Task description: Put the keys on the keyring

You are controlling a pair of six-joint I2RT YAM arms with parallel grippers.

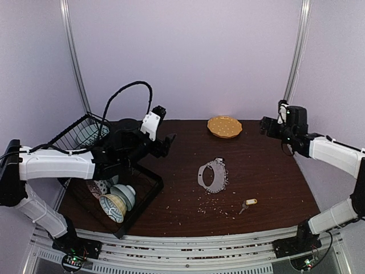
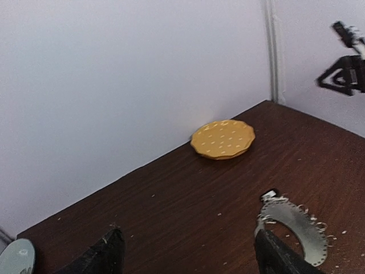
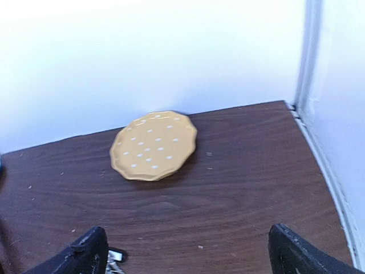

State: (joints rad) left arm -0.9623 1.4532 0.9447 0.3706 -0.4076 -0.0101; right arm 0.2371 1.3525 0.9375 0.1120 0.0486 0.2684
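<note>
The keyring point(image 1: 213, 176), a pale grey beaded loop, lies flat at the table's middle. A key with a black-and-white tag point(image 1: 219, 160) lies at its far edge. The key with the yellow tag point(image 1: 248, 204) lies apart, near and to the right of the ring. My left gripper point(image 1: 164, 144) is open and empty, raised left of the ring; its wrist view point(image 2: 191, 257) shows the keyring point(image 2: 296, 220) and the tagged key point(image 2: 269, 196) by the right finger point(image 2: 279, 257). My right gripper point(image 1: 265, 126) is open and empty, high at the far right point(image 3: 191, 257). The tagged key point(image 3: 116, 258) peeks out by its left finger.
A yellow-tan dotted disc point(image 1: 224, 127) lies at the back by the wall, also in the left wrist view point(image 2: 223, 138) and the right wrist view point(image 3: 154, 145). A black wire dish rack point(image 1: 142, 194) with bowls point(image 1: 118, 201) stands at the left. Pale crumbs are scattered around the ring.
</note>
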